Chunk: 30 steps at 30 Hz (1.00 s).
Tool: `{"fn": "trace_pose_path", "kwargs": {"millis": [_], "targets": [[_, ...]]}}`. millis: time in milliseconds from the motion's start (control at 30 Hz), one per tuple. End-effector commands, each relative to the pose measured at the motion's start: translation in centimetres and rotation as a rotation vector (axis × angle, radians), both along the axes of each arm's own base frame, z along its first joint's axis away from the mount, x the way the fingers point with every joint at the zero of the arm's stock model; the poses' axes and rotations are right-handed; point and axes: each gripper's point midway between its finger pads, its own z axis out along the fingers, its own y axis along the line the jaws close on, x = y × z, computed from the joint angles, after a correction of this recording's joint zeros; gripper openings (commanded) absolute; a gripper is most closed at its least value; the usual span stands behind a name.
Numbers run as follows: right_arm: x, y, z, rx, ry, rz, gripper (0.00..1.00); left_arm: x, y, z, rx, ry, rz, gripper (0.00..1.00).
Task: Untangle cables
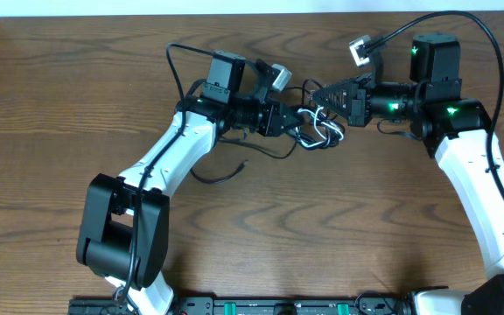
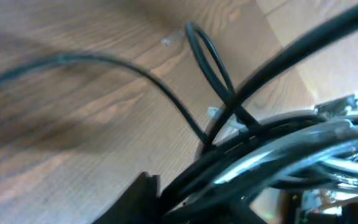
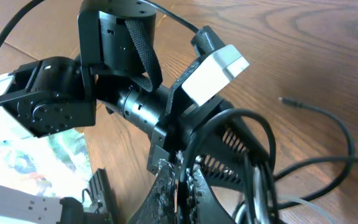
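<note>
The cables (image 1: 320,131), black cords and one white, hang in a tangled bundle between my two grippers at the table's upper middle. My left gripper (image 1: 292,119) comes from the left and is shut on the bundle; in the left wrist view the bundle (image 2: 278,149) fills the lower right of the frame, blurred, across the jaws (image 2: 185,199). My right gripper (image 1: 319,99) comes from the right. In the right wrist view its fingers (image 3: 182,186) are shut on a black cord, with loops (image 3: 260,162) beside them. One black cord trails down-left on the table to a small plug end (image 1: 246,162).
The wooden table (image 1: 339,227) extends in front of both arms. A black rail with green parts (image 1: 261,306) runs along the front edge. The right arm's own thick wire (image 1: 488,44) arcs above it. A printed sheet (image 3: 17,155) shows beyond the table edge.
</note>
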Motion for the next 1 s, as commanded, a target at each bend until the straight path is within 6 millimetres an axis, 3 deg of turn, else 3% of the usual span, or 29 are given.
{"fn": "trace_pose_path", "kwargs": {"millis": [0, 33, 67, 167, 367, 500, 733, 867, 967], "targets": [[-0.3, 0.2, 1.3, 0.022, -0.039, 0.031, 0.01, -0.4, -0.1, -0.1, -0.007, 0.011, -0.012, 0.19], [-0.3, 0.2, 1.3, 0.022, -0.039, 0.031, 0.01, -0.3, -0.1, -0.2, -0.007, 0.011, -0.012, 0.1], [-0.3, 0.2, 1.3, 0.022, -0.041, 0.031, 0.01, -0.3, -0.1, -0.2, -0.005, 0.01, -0.009, 0.08], [0.1, 0.0, 1.9, 0.033, -0.052, 0.018, 0.01, 0.4, 0.5, -1.0, 0.045, 0.032, 0.058, 0.08], [1.4, -1.8, 4.6, 0.062, -0.136, -0.047, 0.01, 2.2, 3.6, -4.1, 0.229, 0.127, 0.302, 0.08], [1.7, -3.8, 7.1, 0.086, -0.196, -0.112, 0.01, 2.5, 4.7, -5.0, 0.288, 0.149, 0.375, 0.08], [1.0, -9.7, 12.6, 0.105, -0.346, -0.28, 0.01, 2.5, 7.4, -6.8, 0.429, 0.183, 0.49, 0.08], [0.7, -12.5, 13.6, 0.094, -0.362, -0.364, 0.01, 2.4, 7.8, -7.0, 0.445, 0.184, 0.5, 0.08], [0.9, -13.0, 12.5, 0.088, -0.307, -0.391, 0.02, 2.6, 7.3, -6.6, 0.422, 0.167, 0.484, 0.07]]}}
